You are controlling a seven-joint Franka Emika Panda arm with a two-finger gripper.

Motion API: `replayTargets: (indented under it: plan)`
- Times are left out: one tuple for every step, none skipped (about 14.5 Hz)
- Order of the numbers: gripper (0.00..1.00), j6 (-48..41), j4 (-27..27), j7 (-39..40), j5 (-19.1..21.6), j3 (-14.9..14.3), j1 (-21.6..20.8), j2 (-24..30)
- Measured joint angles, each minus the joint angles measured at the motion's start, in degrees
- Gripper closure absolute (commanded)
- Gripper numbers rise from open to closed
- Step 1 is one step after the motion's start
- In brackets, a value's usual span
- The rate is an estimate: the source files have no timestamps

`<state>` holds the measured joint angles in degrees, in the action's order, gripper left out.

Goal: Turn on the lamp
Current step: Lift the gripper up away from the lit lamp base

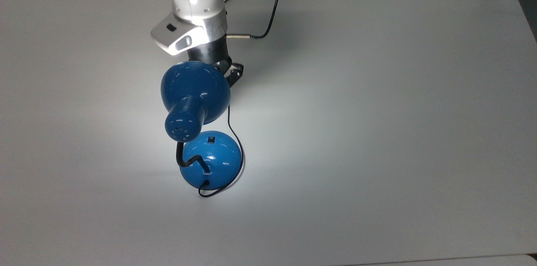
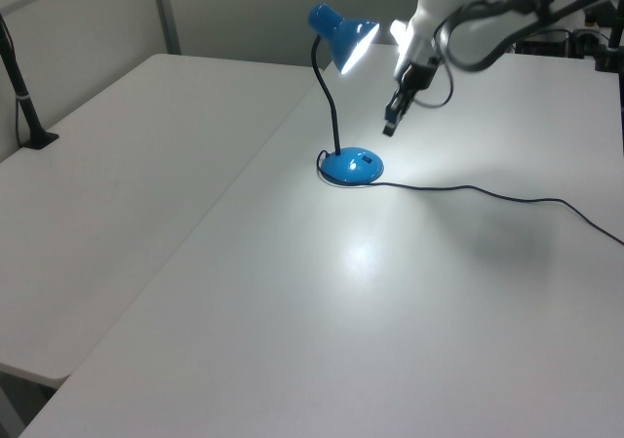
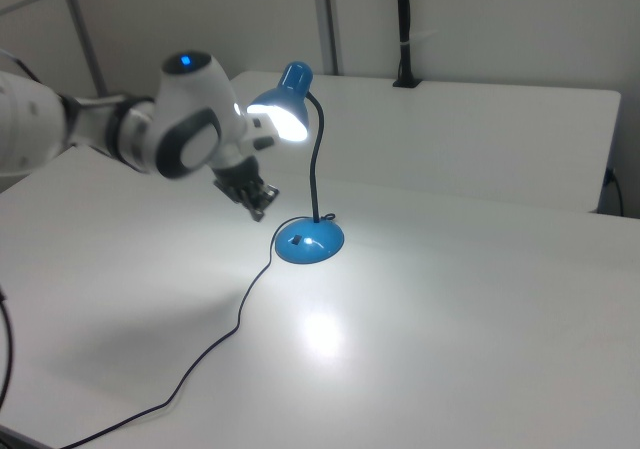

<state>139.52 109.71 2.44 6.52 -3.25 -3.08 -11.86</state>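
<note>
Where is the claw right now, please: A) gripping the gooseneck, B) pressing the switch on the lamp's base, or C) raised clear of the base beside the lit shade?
C: the claw hangs above the table, apart from the lamp, whose shade glows.

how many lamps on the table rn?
1. The lamp stands lit near the middle of the white table, its base below the shade in the top view. Nothing looks hidden.
</note>
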Motion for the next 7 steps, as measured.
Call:
replayTargets:
  plan:
    - [1.0,-7.69,0.22,-1.57,-0.01,-0.04,0.02,4.18]
    - [0.91,-13.08,-0.01,-2.19,-0.01,-0.09,0.03,6.65]
    - [0.71,-19.1,-0.65,-2.7,-0.03,-0.18,0.03,8.78]
    - [0.01,-25.88,-2.12,-2.95,-0.46,-0.25,0.04,10.55]
    - [0.0,-33.22,-4.61,-2.97,-1.54,-0.31,0.04,11.77]
    - [0.0,-37.36,-6.47,-2.97,-2.62,-0.37,0.04,12.11]
    - [0.0,-40.24,-8.25,-2.96,-3.83,-0.45,0.04,12.17]
